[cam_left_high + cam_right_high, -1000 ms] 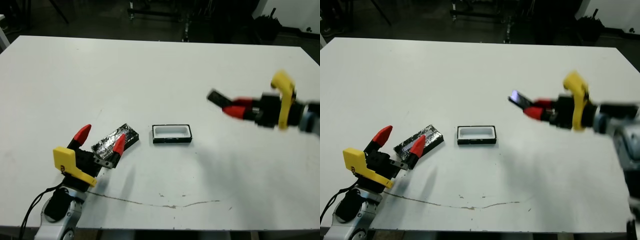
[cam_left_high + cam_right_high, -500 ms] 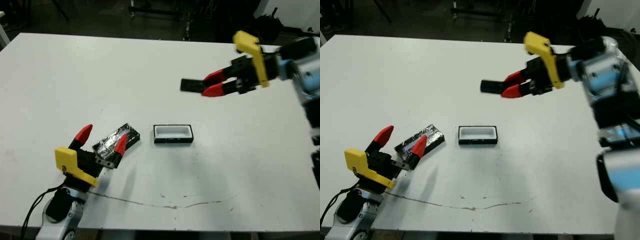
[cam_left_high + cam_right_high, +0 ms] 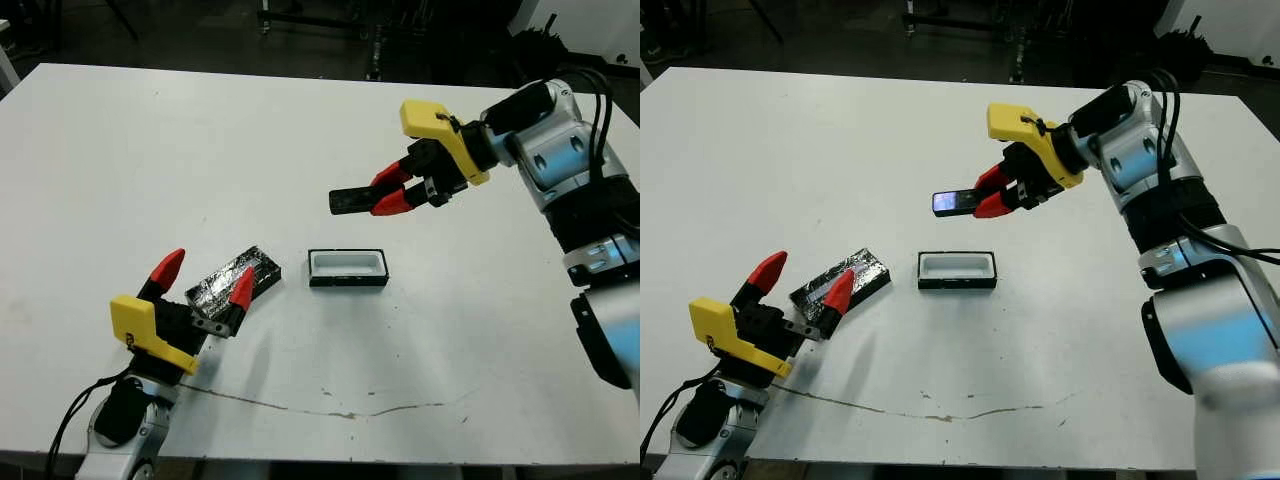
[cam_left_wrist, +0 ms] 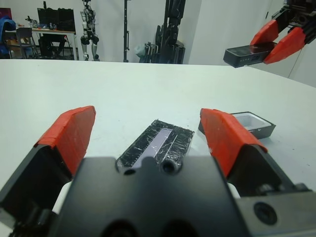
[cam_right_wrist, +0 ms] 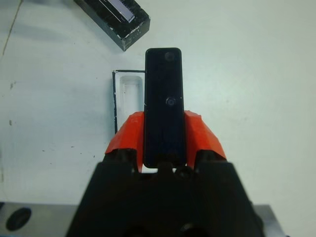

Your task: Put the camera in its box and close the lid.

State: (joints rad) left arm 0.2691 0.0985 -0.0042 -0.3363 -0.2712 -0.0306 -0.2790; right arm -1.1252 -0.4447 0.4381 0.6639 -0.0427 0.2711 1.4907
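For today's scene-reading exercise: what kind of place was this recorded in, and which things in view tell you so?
Probably a robotics lab or workshop. A bare white table serves as the workspace, dark equipment stands and what looks like another humanoid figure line the far wall, and desks with chairs sit in the back corner.

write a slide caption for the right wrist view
Right pincer holding the camera above the open box, lid beyond.

In the right wrist view the camera [image 5: 163, 106] hides part of the box [image 5: 126, 96] beneath it.
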